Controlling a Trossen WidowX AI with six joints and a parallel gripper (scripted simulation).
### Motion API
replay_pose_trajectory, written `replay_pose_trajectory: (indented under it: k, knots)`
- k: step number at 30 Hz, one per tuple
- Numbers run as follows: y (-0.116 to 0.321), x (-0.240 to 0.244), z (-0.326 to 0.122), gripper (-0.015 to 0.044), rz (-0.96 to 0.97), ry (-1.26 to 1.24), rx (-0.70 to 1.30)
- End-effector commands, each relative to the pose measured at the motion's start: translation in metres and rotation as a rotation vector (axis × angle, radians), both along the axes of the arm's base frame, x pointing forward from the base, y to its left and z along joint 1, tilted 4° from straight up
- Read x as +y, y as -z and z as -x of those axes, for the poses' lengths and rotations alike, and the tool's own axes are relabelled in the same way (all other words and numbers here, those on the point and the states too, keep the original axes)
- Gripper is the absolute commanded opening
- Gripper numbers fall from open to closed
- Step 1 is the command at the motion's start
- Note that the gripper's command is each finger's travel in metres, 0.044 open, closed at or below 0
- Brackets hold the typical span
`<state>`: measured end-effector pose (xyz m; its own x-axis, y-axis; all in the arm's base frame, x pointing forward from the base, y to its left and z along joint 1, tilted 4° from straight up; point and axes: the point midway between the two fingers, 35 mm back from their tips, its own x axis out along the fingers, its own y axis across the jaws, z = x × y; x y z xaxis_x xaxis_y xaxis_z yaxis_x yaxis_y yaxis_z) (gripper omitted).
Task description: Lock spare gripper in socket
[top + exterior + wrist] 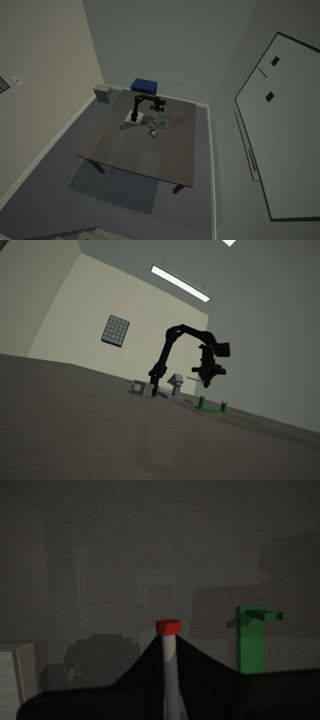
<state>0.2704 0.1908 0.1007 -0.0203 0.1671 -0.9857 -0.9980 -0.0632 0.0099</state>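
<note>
My gripper is shut on the lock pin, a thin pale rod with a red head. The head stands just past the fingertips. The rod's far end points toward the grey mount, with a gap between rod and socket in the exterior view. The socket looks empty. The spare gripper, a grey block with a lighter stub, lies on the table beside the mount. A grey block at the left of the wrist view is probably the arm's white base plate.
A green stand with two uprights is on the table below the gripper, beside the mount. The arm's white base plate is on the mount's other side. A blue cabinet is beyond the table's back edge.
</note>
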Motion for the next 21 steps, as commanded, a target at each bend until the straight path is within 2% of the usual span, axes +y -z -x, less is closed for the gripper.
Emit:
replay_pose_trajectory:
  k: [1, 21]
  knots:
    - [0.002, 0.000, 0.001, 0.0000, 0.002, 0.000, 0.003]
    - [-0.009, 0.021, -0.042, 0.0000, 0.000, 0.009, -0.001]
